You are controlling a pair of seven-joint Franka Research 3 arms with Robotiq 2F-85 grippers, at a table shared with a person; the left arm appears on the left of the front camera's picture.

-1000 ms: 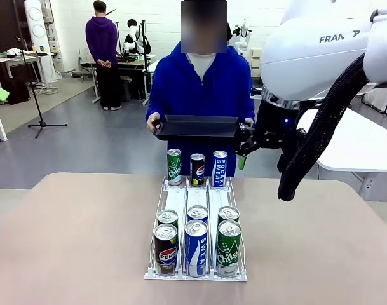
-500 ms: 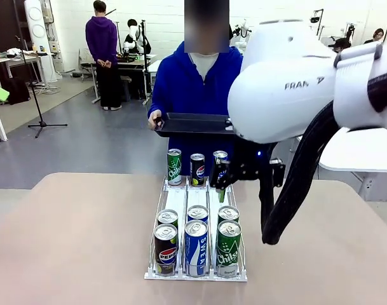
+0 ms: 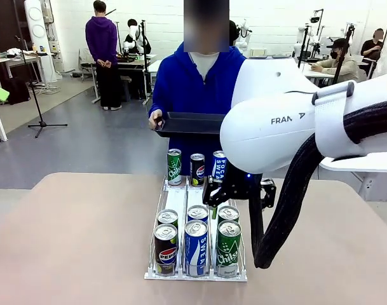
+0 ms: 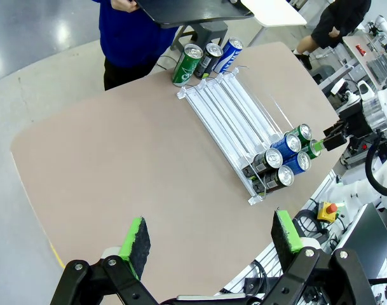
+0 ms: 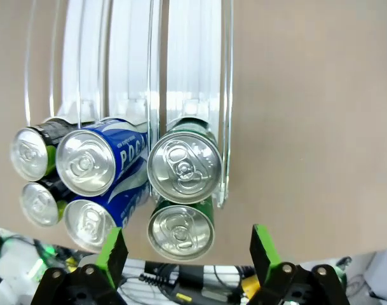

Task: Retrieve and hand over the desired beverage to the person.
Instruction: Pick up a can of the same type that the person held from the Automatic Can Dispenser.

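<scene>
A clear three-lane rack [image 3: 177, 200] on the table holds beverage cans. Its near end has two Pepsi cans [image 3: 166, 249], two blue Pocari Sweat cans [image 3: 196, 248] and two green Chilsung cans [image 3: 229, 249]. Three more cans [image 3: 197, 169] stand at the far end. My right gripper [image 3: 226, 204] hangs open just above the green cans [image 5: 183, 168], with nothing between its green pads [image 5: 112, 254]. The person [image 3: 199, 86] in the blue hoodie stands at the far side holding a black tray [image 3: 190, 124]. High over the table's near-left part, my left gripper [image 4: 211, 236] is open with nothing between its fingers.
The tan table [image 3: 72, 241] is bare on both sides of the rack. The right arm's white body [image 3: 288, 121] and black cable sleeve [image 3: 288, 203] fill the space right of the rack. Other people and desks stand far behind.
My right arm has swung in from the far right, past the tray, and come down over the rack's right lane. The person and the cans have stayed put.
</scene>
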